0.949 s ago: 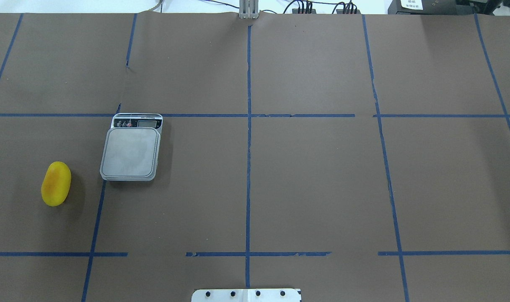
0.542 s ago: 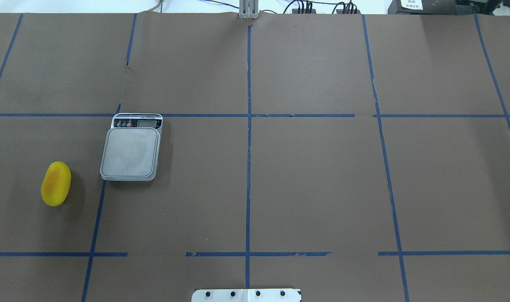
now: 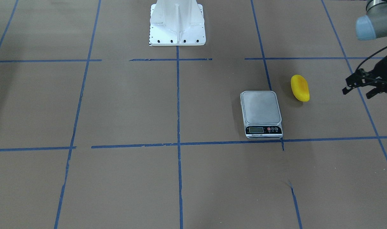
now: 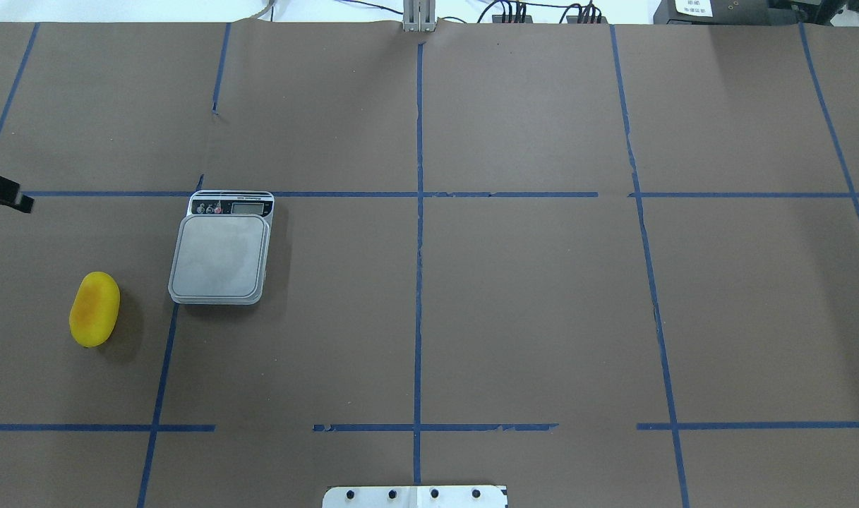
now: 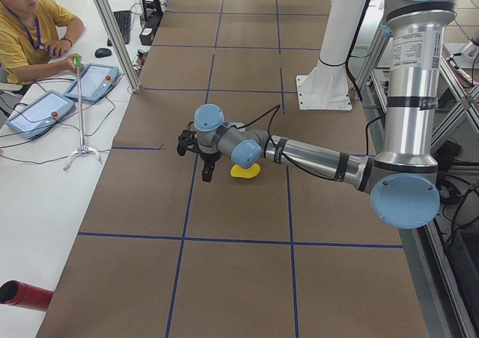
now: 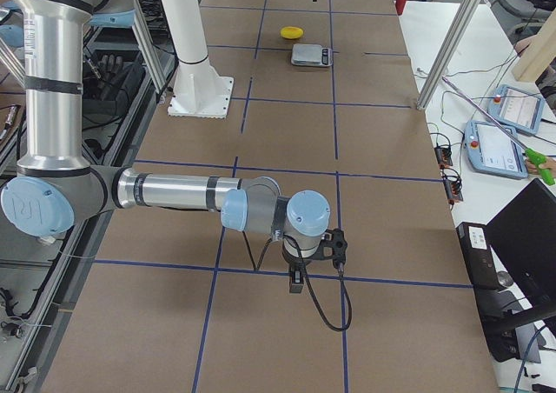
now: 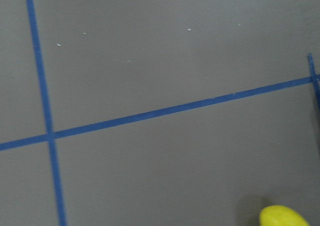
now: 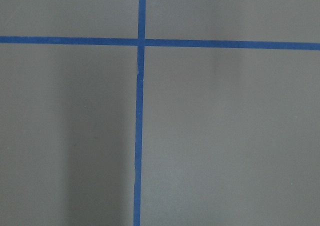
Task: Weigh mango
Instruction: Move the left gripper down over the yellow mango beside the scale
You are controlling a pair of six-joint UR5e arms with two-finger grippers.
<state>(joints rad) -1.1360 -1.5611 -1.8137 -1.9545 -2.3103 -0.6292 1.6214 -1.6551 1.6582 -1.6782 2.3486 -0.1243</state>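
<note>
The mango [image 4: 94, 309], yellow with an orange blush, lies on the brown table left of the scale [image 4: 219, 256]. It also shows in the front view [image 3: 300, 88], the two side views [image 5: 245, 171] [image 6: 291, 33], and at the bottom edge of the left wrist view [image 7: 282, 216]. The scale [image 3: 261, 108] has a bare silver platform. My left gripper [image 3: 357, 90] hovers open and empty, beyond the mango on the side away from the scale; its tip shows at the overhead view's left edge [image 4: 5, 194]. My right gripper [image 6: 313, 256] hangs far from both, and it is open.
The white robot base [image 3: 177, 22] stands at the table's near middle edge. Blue tape lines grid the brown table cover. An operator sits with tablets [image 5: 90, 80] beyond the far edge.
A black tip of my left gripper has come into the overhead view at the left edge. The mango and the scale have not moved.
</note>
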